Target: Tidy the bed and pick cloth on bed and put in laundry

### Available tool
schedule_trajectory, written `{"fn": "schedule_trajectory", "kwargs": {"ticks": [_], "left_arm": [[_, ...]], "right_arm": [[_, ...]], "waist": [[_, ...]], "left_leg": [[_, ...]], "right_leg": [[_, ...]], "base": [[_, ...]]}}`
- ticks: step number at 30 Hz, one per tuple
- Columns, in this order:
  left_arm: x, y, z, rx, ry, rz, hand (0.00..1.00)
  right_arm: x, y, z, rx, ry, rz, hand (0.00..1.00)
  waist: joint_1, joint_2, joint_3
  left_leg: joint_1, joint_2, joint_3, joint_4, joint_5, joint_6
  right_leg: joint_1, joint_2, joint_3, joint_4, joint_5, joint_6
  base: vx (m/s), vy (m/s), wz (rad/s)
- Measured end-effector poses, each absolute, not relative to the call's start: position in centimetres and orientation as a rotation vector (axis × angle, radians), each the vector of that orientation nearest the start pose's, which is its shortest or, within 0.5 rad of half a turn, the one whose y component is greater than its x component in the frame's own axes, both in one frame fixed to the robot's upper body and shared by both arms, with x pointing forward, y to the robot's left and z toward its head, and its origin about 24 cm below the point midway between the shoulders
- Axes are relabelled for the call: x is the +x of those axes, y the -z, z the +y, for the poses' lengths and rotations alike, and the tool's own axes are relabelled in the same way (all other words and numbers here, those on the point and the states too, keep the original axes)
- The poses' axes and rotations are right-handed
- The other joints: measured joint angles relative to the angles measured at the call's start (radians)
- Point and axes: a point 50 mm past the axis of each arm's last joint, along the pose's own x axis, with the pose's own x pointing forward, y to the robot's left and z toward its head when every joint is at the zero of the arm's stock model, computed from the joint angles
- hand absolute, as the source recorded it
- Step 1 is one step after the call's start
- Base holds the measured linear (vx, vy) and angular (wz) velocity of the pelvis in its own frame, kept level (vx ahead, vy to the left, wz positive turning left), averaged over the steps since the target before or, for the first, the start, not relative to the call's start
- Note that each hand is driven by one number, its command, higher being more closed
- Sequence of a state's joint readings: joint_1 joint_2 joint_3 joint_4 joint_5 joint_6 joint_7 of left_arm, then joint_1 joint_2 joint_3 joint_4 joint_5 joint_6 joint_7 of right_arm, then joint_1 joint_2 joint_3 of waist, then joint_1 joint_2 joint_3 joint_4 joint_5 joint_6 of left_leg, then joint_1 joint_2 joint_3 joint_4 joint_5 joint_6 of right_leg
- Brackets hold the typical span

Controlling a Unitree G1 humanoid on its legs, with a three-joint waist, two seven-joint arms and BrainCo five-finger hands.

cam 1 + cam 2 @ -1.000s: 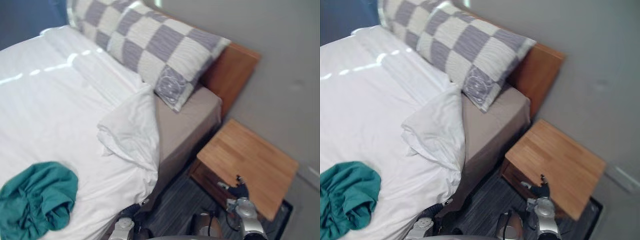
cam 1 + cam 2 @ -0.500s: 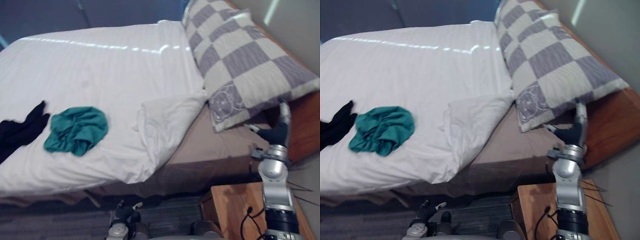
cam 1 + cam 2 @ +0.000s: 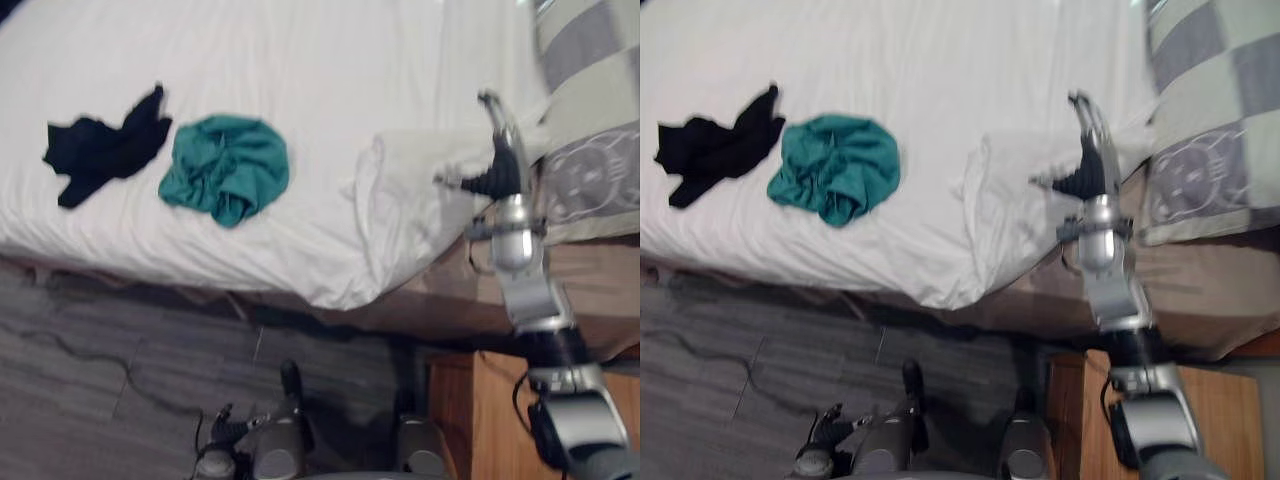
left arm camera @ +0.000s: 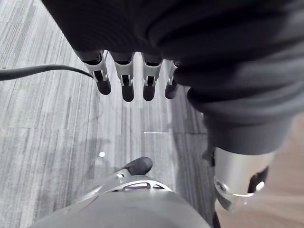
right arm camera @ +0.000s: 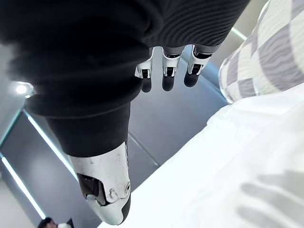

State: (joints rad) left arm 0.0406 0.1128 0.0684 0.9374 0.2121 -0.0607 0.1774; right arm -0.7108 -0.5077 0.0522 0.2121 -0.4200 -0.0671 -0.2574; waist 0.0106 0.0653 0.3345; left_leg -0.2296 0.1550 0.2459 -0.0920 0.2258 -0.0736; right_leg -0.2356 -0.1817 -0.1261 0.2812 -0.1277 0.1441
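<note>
A crumpled teal cloth [image 3: 225, 168] lies on the white bed [image 3: 330, 70] near its front edge. A black cloth [image 3: 105, 150] is spread just to its left. The turned-back corner of the white duvet [image 3: 400, 200] sits to the right of them. My right hand [image 3: 497, 165] is raised over that corner, fingers [image 5: 164, 71] straight and holding nothing, well to the right of both cloths. My left hand [image 3: 222, 432] hangs low over the floor below the bed's edge, its fingers [image 4: 126, 80] relaxed and empty.
A grey and cream checked pillow [image 3: 590, 110] lies at the head of the bed on the right. A wooden nightstand [image 3: 480, 420] stands by my right arm. Grey plank floor [image 3: 110, 350] runs along the front of the bed.
The camera has swung left and down, bringing the black cloth and the floor into view. My right hand has come from beside the pillow to over the folded duvet corner.
</note>
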Motion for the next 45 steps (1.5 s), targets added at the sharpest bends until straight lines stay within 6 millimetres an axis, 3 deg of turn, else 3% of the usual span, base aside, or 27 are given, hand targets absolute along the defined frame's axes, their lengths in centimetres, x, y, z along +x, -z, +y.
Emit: {"fn": "schedule_trajectory", "kwargs": {"ticks": [3,6,7,10,13,19,21,25,28,29,31,32,33,34,35,36,39,41,45], "left_arm": [[15.9,12.7,21.5,0.379,-0.166,0.813,0.00],[17.6,11.9,21.8,0.406,-0.159,0.760,0.00],[18.9,11.3,21.7,0.427,-0.150,0.723,0.00],[21.8,9.8,20.8,0.445,-0.123,0.630,0.00],[23.4,8.9,20.2,0.443,-0.115,0.581,0.00],[24.0,8.5,19.8,0.437,-0.105,0.560,0.00],[23.9,8.6,19.6,0.433,-0.102,0.560,0.00],[23.7,8.6,19.6,0.429,-0.101,0.559,0.00],[21.8,9.8,20.1,0.427,-0.109,0.624,0.00],[20.5,10.5,20.4,0.424,-0.109,0.669,0.00],[19.4,11.1,20.5,0.431,-0.098,0.710,0.00],[18.8,11.5,20.6,0.433,-0.090,0.731,0.00],[18.6,11.5,20.6,0.433,-0.090,0.737,0.00],[18.2,11.8,20.7,0.432,-0.085,0.755,0.00],[17.9,12.0,20.7,0.429,-0.075,0.767,0.00],[17.7,12.1,20.7,0.428,-0.072,0.773,0.00],[16.1,13.0,19.6,0.393,-0.044,0.833,0.00],[15.2,13.5,19.3,0.365,-0.056,0.863,0.00],[14.0,14.2,19.6,0.345,-0.079,0.932,0.00]], "right_arm": [[35.4,-28.0,-19.2,-0.877,0.302,-0.751,0.00],[36.2,-29.5,-19.1,-0.924,0.304,-0.754,0.00],[36.9,-29.4,-19.5,-0.964,0.306,-0.715,1.00],[38.0,-29.6,-20.3,-1.014,0.324,-0.649,1.00],[38.6,-30.4,-20.8,-1.021,0.359,-0.630,1.00],[39.1,-29.0,-22.0,-1.029,0.370,-0.552,1.00],[39.1,-27.6,-22.6,-1.029,0.366,-0.515,1.00],[37.4,-22.6,-24.7,-0.967,0.374,-0.422,1.00],[35.2,-16.8,-25.2,-0.820,0.370,-0.321,1.00],[33.9,-13.8,-25.4,-0.762,0.370,-0.250,0.00],[31.9,-10.3,-26.4,-0.693,0.397,-0.145,0.00],[30.2,-7.5,-27.5,-0.642,0.439,-0.041,0.00],[29.5,-6.4,-27.9,-0.620,0.458,-0.001,0.00],[27.5,-3.7,-29.2,-0.552,0.520,0.111,0.00],[26.3,-2.4,-29.9,-0.501,0.564,0.165,0.00],[25.9,-2.0,-30.2,-0.475,0.585,0.183,0.00],[23.8,-0.3,-31.4,-0.282,0.701,0.234,0.00],[23.2,0.5,-31.1,-0.163,0.748,0.244,0.00],[22.3,1.3,-31.0,0.054,0.834,0.241,0.00]], "waist": [[0.010,0.009,0.074],[0.021,0.022,0.104],[0.040,0.029,0.108],[0.062,0.055,0.127],[0.063,0.061,0.133],[0.060,0.061,0.134],[0.058,0.061,0.134],[0.057,0.048,0.137],[0.024,0.009,0.123],[0.001,-0.020,0.091],[-0.013,-0.056,0.062],[-0.022,-0.078,0.033],[-0.022,-0.085,0.023],[-0.022,-0.100,-0.007],[-0.024,-0.102,-0.026],[-0.025,-0.100,-0.036],[-0.027,-0.060,-0.099],[-0.026,-0.045,-0.114],[-0.025,-0.053,-0.121]], "left_leg": [[-0.058,-0.013,-0.003,0.000,0.024,0.007],[-0.124,-0.022,-0.010,0.015,0.032,0.011],[-0.164,-0.023,-0.016,0.036,0.031,0.011],[-0.222,-0.023,-0.043,0.065,0.032,0.011],[-0.252,-0.020,-0.053,0.075,0.031,0.011],[-0.231,-0.019,-0.057,0.075,0.031,0.011],[-0.207,-0.019,-0.057,0.074,0.030,0.010],[-0.126,-0.019,-0.055,0.048,0.027,0.006],[-0.035,-0.025,-0.038,0.000,0.028,0.005],[-0.024,-0.028,-0.030,-0.001,0.028,0.006],[0.003,-0.032,-0.022,-0.002,0.025,0.003],[0.025,-0.035,-0.019,-0.003,0.018,-0.003],[0.037,-0.035,-0.017,-0.003,0.014,-0.008],[0.071,-0.035,0.000,-0.003,0.011,-0.011],[0.093,-0.034,0.006,-0.004,0.006,-0.017],[0.104,-0.034,0.007,-0.005,0.003,-0.020],[0.164,-0.026,0.022,-0.012,-0.027,-0.022],[0.182,-0.019,0.032,-0.012,-0.035,-0.022],[0.194,-0.011,0.031,-0.012,-0.041,-0.030]], "right_leg": [[-0.063,-0.012,0.004,0.013,0.016,0.006],[-0.136,-0.024,0.009,0.045,0.017,0.008],[-0.174,-0.028,0.011,0.064,0.017,0.008],[-0.212,-0.030,-0.001,0.087,0.017,0.007],[-0.241,-0.030,-0.006,0.103,0.016,0.007],[-0.231,-0.030,-0.005,0.120,0.015,0.006],[-0.203,-0.030,-0.007,0.117,0.011,0.007],[-0.120,-0.027,-0.011,0.091,0.001,0.008],[-0.038,-0.025,-0.010,0.045,0.003,0.011],[-0.019,-0.025,-0.010,0.020,0.006,0.016],[0.016,-0.027,-0.006,-0.009,0.011,0.022],[0.047,-0.029,-0.008,-0.028,0.013,0.024],[0.062,-0.030,-0.008,-0.036,0.013,0.025],[0.102,-0.029,-0.008,-0.058,0.014,0.026],[0.123,-0.028,-0.008,-0.074,0.014,0.026],[0.135,-0.028,-0.007,-0.079,0.014,0.026],[0.203,-0.019,-0.005,-0.115,0.014,0.026],[0.225,-0.013,-0.002,-0.130,0.014,0.025],[0.251,-0.004,-0.003,-0.154,0.019,0.019]], "base": [[-0.08,0.045,0.05],[-0.04,0.017,0.09],[-0.01,-0.018,0.12],[-0.02,-0.030,0.18],[-0.02,-0.018,0.09],[-0.01,-0.037,-0.03],[0.00,-0.031,0.04],[0.03,-0.028,0.03],[0.10,-0.028,-0.12],[0.14,-0.020,-0.16],[0.16,-0.027,-0.11],[0.17,-0.028,-0.03],[0.19,-0.035,-0.07],[0.15,-0.036,-0.11],[0.08,-0.025,-0.12],[0.06,-0.031,-0.14],[0.05,-0.021,-0.11],[0.03,-0.014,-0.09],[0.04,-0.026,0.00]]}}
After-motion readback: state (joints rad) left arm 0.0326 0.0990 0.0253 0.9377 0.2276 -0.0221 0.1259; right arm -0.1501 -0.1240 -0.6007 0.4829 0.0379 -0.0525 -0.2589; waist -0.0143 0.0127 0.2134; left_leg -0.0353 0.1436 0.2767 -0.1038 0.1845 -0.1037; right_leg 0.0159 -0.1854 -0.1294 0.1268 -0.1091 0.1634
